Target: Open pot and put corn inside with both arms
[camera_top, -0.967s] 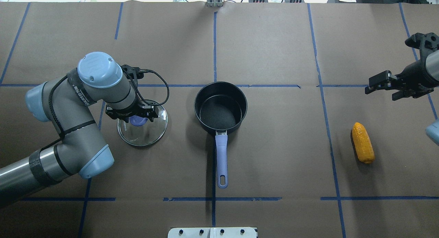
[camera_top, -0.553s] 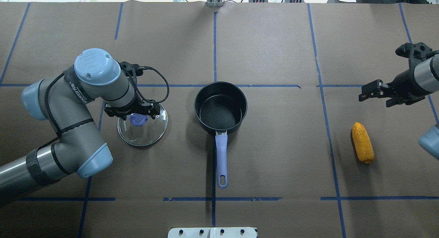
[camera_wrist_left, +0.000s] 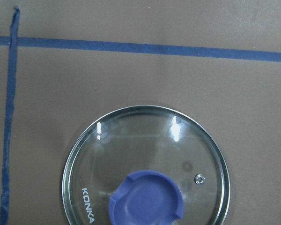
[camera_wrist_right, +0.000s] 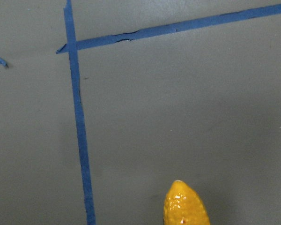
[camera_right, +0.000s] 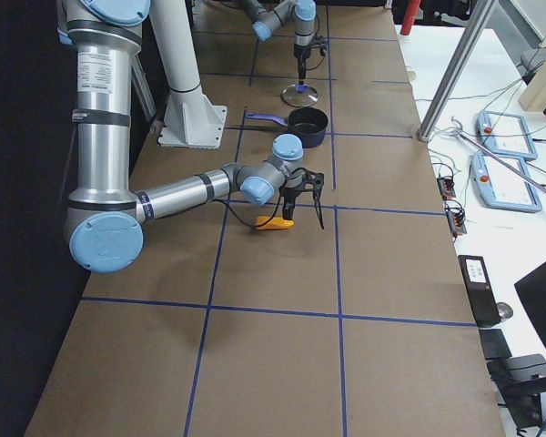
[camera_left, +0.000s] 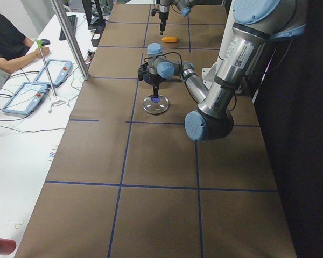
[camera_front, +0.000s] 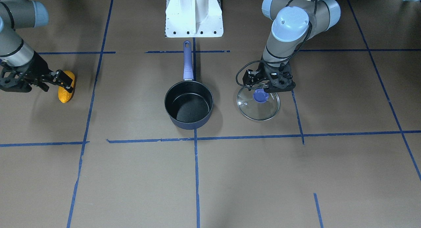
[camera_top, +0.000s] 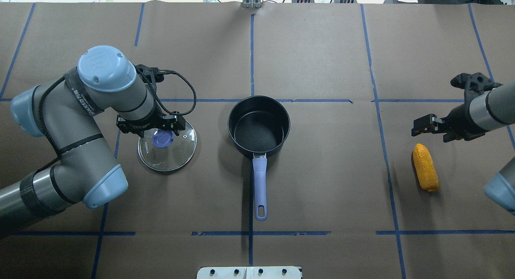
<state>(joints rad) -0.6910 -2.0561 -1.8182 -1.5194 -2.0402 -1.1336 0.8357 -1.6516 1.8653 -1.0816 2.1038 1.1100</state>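
Brown paper crossed by blue tape lines (camera_top: 252,50) covers the table (camera_top: 322,50), the largest item before you. (a) The left arm (camera_top: 100,98) reaches in from the left of your overhead view, its elbow and wrist overhanging the paper beside the lid. (b) The right arm (camera_top: 491,106) enters at the right edge. (Legend)

And the task's own things, by size? (Operator)

(c) The pot (camera_top: 257,134) stands upright and uncovered at the table's middle, with its black speckled interior showing. Its purple handle (camera_top: 260,182) points toward the white pedestal (camera_front: 194,14). (d) The glass lid (camera_top: 169,156) lies flat on the paper to the pot's left, near it but apart, with the purple knob (camera_top: 162,138) up. (e) The corn (camera_top: 425,167) lies on its side well apart to the pot's right, just beyond a tape line. You therefore have the pot between lid and cob. (Legend)

The grippers? (Operator)

The left gripper (camera_front: 262,89) hangs above the knob and masks part of the glass from you. Its jaws stand wide open, with nothing between them. The right gripper (camera_right: 304,221) hovers by the cob's far tip with its jaws spread wide and nothing between them. Its wrist camera shows you only that tip, at the bottom edge. (Legend)
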